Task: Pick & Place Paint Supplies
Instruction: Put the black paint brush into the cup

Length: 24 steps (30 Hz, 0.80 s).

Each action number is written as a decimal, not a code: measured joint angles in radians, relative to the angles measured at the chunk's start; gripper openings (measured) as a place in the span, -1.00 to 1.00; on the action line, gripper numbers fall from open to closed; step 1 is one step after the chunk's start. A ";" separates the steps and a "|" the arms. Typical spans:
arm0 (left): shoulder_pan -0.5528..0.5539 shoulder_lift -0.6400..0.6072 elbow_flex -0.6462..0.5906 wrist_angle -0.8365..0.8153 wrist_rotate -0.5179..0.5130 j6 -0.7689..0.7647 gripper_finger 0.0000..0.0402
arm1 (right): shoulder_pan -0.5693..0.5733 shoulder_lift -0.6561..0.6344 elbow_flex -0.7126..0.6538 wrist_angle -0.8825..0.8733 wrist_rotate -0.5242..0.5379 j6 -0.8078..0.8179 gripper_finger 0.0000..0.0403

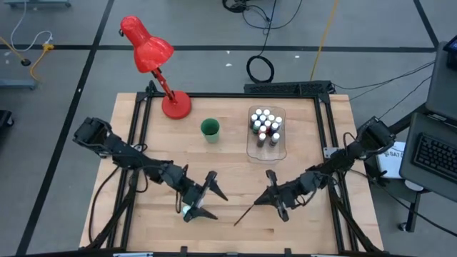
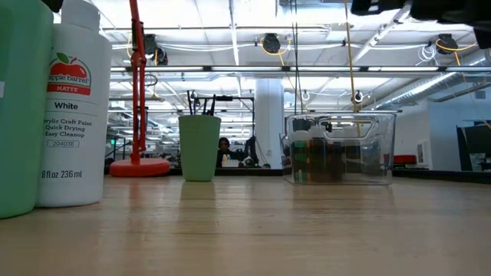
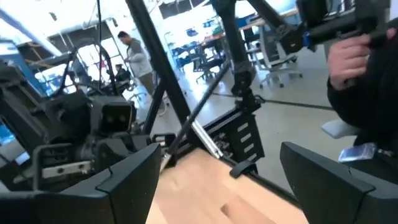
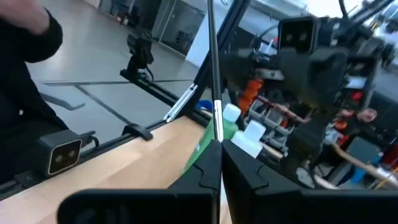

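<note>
My right gripper (image 1: 265, 202) hovers over the near right of the table, shut on a thin dark brush (image 1: 250, 215). My left gripper (image 1: 209, 198) hovers at the near left, facing it, open, with nothing between its fingers (image 3: 127, 180). Below the left gripper, a big white bottle (image 2: 73, 107) and a green bottle (image 2: 19, 115) stand upright on their bases near the table's front edge. Several small white-capped bottles (image 1: 264, 126) stand in the clear tray (image 1: 251, 148). The green cup (image 2: 199, 146) holds dark brush handles. My right gripper pinches the brush between its two fingers, just below a pale band on its shaft (image 4: 217, 121). The fingers come in about level from the table's right. The long dark handle (image 4: 210, 50) sticks out past the fingertips toward the near left, above the table.
A red desk lamp (image 1: 153, 57) stands at the far left corner. The cup and tray sit in the far middle. Bare wood lies between them and the grippers. A person's sleeve and hand (image 3: 360, 74) show beyond the table's edge.
</note>
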 joint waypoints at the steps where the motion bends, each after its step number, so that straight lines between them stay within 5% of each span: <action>1: 0.001 0.009 0.000 0.009 0.000 0.000 0.64 | -0.009 0.005 0.000 0.008 -0.013 0.007 -1.00; 9: 0.000 0.097 0.000 0.155 0.028 0.084 0.62 | -0.032 0.049 0.000 0.017 -0.025 0.037 -1.00; 24: -0.037 0.098 0.000 0.156 0.068 0.132 0.64 | 0.006 0.051 0.000 0.011 0.015 0.054 -1.00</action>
